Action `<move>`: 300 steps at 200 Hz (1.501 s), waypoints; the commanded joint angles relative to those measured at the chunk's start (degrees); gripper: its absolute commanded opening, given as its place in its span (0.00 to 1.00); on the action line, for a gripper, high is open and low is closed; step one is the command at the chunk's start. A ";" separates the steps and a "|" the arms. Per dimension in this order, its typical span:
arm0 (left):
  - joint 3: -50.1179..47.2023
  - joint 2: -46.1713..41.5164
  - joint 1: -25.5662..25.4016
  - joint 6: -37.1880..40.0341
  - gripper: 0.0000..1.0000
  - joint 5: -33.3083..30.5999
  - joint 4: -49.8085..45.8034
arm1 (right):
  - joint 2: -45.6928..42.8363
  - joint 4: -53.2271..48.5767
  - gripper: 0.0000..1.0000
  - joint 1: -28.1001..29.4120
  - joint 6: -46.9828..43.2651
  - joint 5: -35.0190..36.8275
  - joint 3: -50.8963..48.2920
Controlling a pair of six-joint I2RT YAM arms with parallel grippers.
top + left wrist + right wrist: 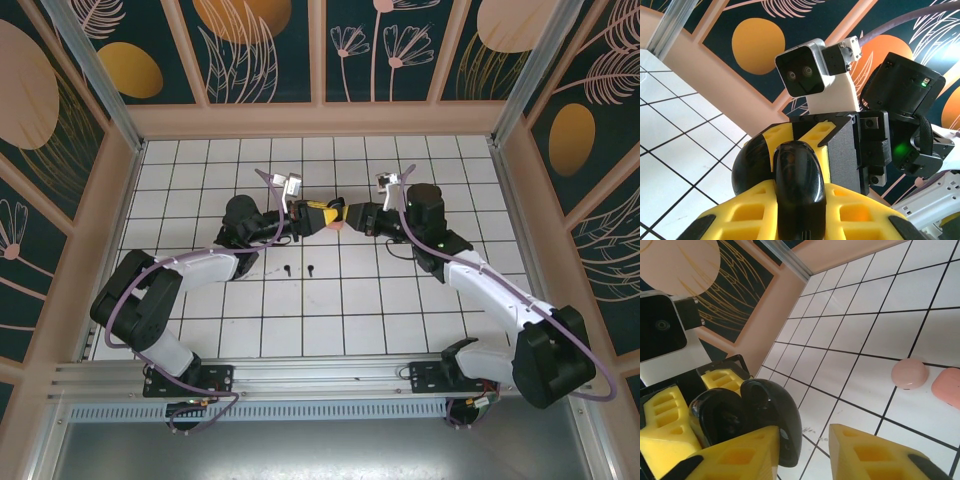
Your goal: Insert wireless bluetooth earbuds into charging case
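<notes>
Above white tiles (400, 300), left gripper (800, 217) pinches the glossy black clamshell charging case (765, 410), lower-left of right gripper's (805, 435) spread jaws.

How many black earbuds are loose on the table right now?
2. The left black earbud lies mid-way across the table; the right black earbud lies just beside it, apart. Others may be hidden.

Readable text: none that I can make out from my station.
Glossy black oval charging case (799, 185): plain shine, no lettering I can read.
White box-shaped camera housing (832, 90): no brand or number legible to me.
Black wrist motor housing (905, 85): small green light (900, 149) lit, no legible print.
Dark painted wall panels (460, 70): drawn leaves and flowers, no words.
</notes>
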 commanded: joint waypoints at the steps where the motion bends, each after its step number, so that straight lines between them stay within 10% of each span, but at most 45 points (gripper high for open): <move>1: 0.22 -0.14 -0.58 -1.24 0.00 1.82 4.72 | 1.28 1.93 0.26 1.06 -0.60 -2.20 1.47; 142: -0.47 1.31 -0.62 -3.28 0.00 0.72 7.37 | 1.46 4.12 0.00 1.26 1.42 -2.55 1.78; 163: -0.48 1.01 -0.67 -1.58 0.33 -1.46 4.15 | 0.83 0.92 0.00 1.23 -0.17 0.55 2.86; 204: 1.54 -3.74 0.08 10.64 0.73 -5.63 -13.55 | -0.13 -13.18 0.00 0.67 -9.21 9.93 7.83; 300: 26.08 -4.93 4.47 46.97 0.87 -0.30 -69.81 | 2.74 -28.81 0.00 2.90 -34.61 24.68 17.82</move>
